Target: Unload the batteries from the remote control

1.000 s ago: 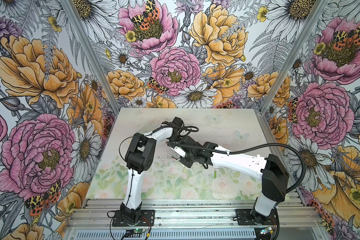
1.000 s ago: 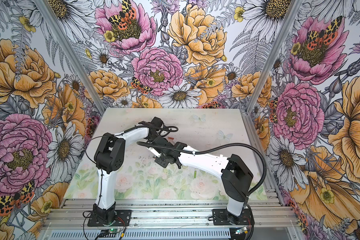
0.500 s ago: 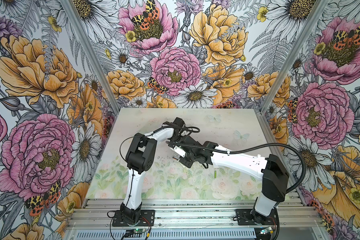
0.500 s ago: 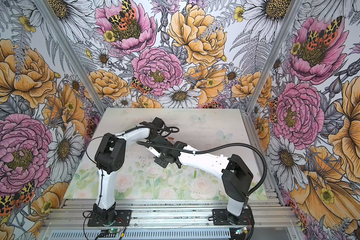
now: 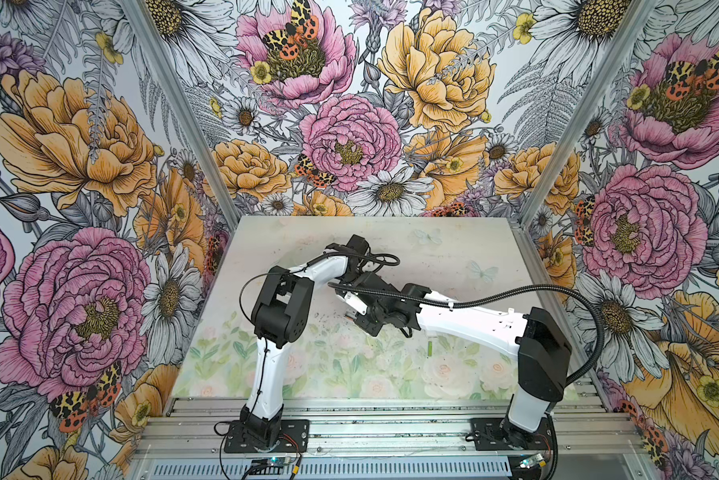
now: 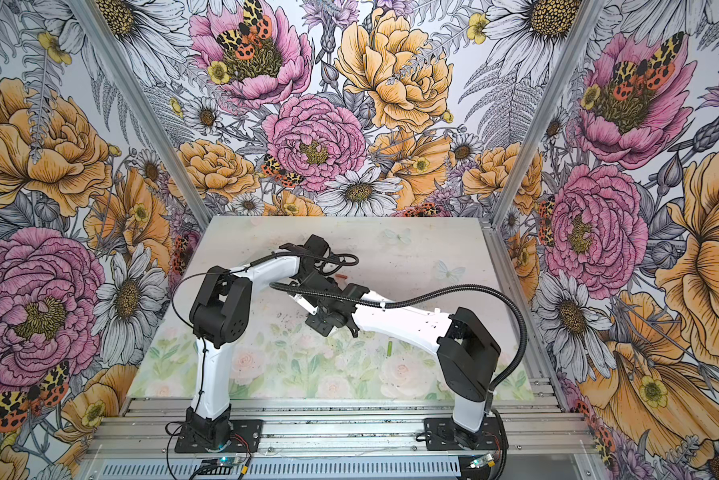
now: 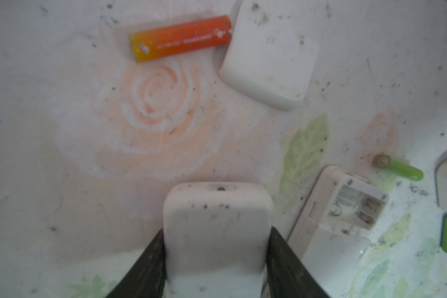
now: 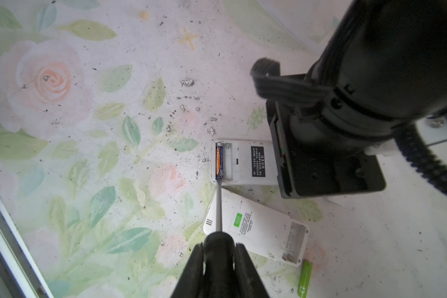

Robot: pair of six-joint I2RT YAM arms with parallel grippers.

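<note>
The black battery [image 8: 219, 161] with the orange label isn't out yet. It sits in the open compartment of the remote [image 8: 245, 162], which the left gripper [image 7: 217, 234] clamps by its body. The right gripper [image 8: 219, 245] is pinched tight on the screwdriver [image 8: 218, 206], tip at the battery's end. It's probably light, hard, slick and rolly, so I'd lever one end up, then pinch it mid-barrel. The orange battery [image 7: 181, 37] and the green batteries [image 7: 398, 167] lie loose on the surface [image 8: 62, 180].

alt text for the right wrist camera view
The right gripper is shut on a screwdriver whose tip meets the end of a dark battery sitting in the open compartment of a white remote. A second remote with an empty compartment and a green battery lie nearby on the floral table.
</note>
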